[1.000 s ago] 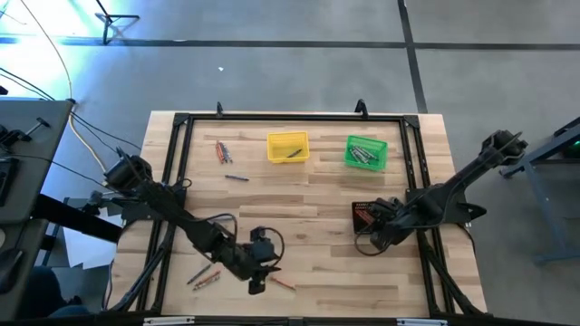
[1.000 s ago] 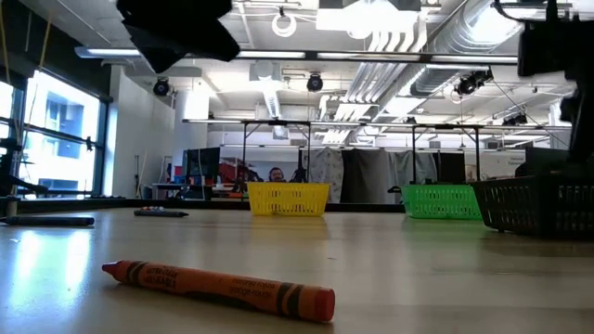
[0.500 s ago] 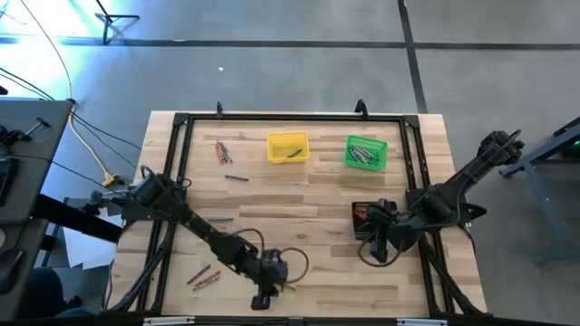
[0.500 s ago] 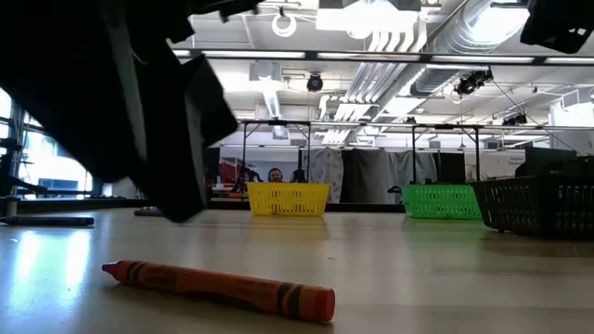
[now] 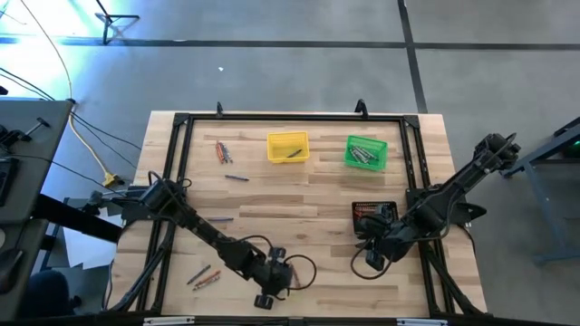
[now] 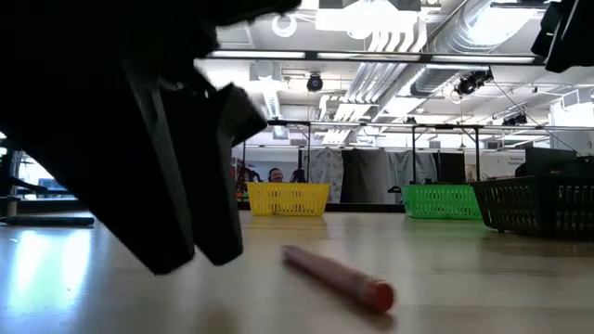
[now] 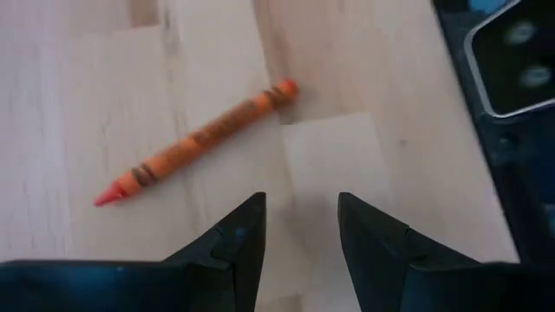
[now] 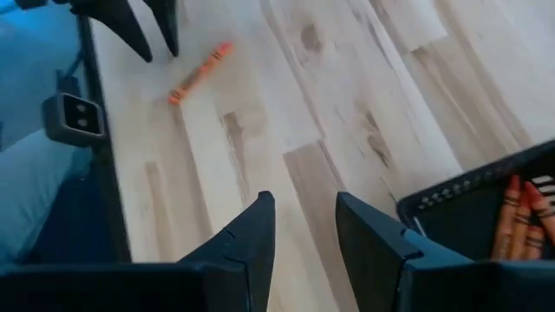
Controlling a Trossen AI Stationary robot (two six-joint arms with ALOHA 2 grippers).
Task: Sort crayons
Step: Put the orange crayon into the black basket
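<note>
An orange-red crayon point(image 7: 195, 143) lies flat on the wooden table near its front edge; it also shows in the low view point(image 6: 339, 276) and the right wrist view point(image 8: 201, 72). My left gripper point(image 7: 299, 208) is open and empty, low over the table just short of the crayon point(image 5: 270, 292), fingers pointing down. My right gripper point(image 8: 303, 208) is open and empty over the table on the near side of the black bin point(image 5: 373, 217), which holds orange crayons point(image 8: 520, 208). Other crayons lie at the left front point(image 5: 204, 276) and far left point(image 5: 222, 151).
A yellow bin point(image 5: 288, 147) and a green bin point(image 5: 366, 152), each with crayons inside, stand at the far side. Single crayons lie at mid-left point(image 5: 237, 178). A black frame point(image 7: 520, 173) runs along the table's edges, with the low camera point(image 8: 74, 117) on it near the crayon.
My left gripper has gone toward the table's near edge and down close to the table beside the orange-red crayon. The crayon has turned about on the table. My right gripper has moved from the black bin toward the near edge.
</note>
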